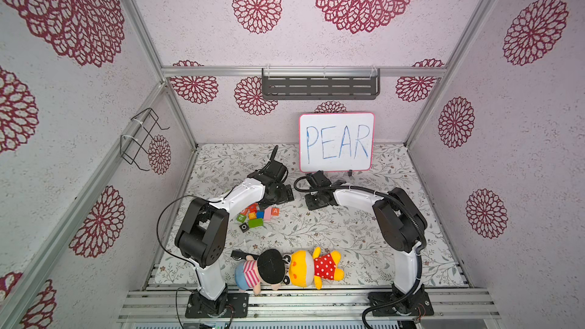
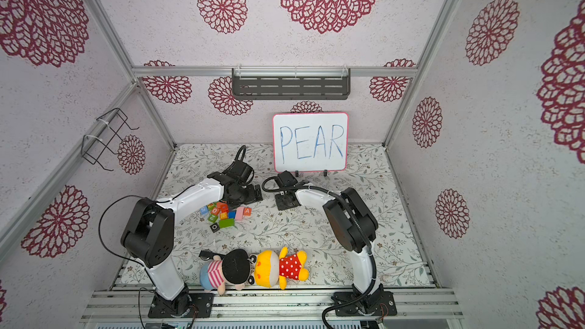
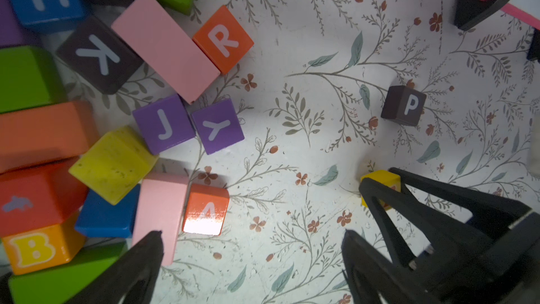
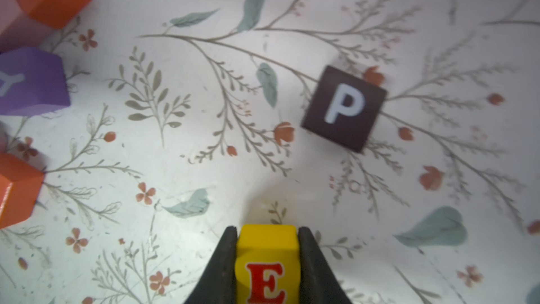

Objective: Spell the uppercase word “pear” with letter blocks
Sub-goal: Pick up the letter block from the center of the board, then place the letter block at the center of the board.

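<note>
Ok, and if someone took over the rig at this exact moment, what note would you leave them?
Left gripper: open, empty, above the mat beside the pile.
Right gripper: shut on E, close to P.
P stands alone on the mat, letter up. R and A lie at the pile's edge.
Done: P set out, E gripped.
Left: set E beside P, then fetch A and R.
</note>
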You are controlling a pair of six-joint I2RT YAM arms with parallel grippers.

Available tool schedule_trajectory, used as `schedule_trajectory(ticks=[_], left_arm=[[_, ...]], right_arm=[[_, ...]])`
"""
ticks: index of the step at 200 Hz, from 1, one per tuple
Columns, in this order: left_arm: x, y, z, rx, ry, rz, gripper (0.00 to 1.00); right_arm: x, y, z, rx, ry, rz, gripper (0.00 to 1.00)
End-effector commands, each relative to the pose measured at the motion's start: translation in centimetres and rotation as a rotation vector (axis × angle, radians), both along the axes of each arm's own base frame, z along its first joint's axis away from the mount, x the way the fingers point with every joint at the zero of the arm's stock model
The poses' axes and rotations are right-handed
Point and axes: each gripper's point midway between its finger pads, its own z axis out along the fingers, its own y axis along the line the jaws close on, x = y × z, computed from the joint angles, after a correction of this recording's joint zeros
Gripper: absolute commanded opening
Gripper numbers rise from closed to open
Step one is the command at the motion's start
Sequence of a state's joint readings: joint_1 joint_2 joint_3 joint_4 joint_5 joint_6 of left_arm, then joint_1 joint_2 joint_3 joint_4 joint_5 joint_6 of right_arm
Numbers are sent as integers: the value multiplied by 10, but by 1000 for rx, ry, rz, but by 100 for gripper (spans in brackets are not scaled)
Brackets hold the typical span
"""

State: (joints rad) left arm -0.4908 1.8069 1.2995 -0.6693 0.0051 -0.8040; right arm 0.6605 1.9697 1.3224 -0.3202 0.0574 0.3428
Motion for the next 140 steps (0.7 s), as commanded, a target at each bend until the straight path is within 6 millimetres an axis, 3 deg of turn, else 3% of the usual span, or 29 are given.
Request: schedule_trajectory(ticks=[1,47,140], left_arm=[[14,-11,19,-57,-56,-18,98],[23,-21,32,-97,-95,-46,98],[34,-24,35,-114,-104,-50,98]], right_arm=[[22,-28,40,51,-86,-175,23],[44,-60,40,31,-109,-353,23],[72,-48,28,41,-95,-400,23]])
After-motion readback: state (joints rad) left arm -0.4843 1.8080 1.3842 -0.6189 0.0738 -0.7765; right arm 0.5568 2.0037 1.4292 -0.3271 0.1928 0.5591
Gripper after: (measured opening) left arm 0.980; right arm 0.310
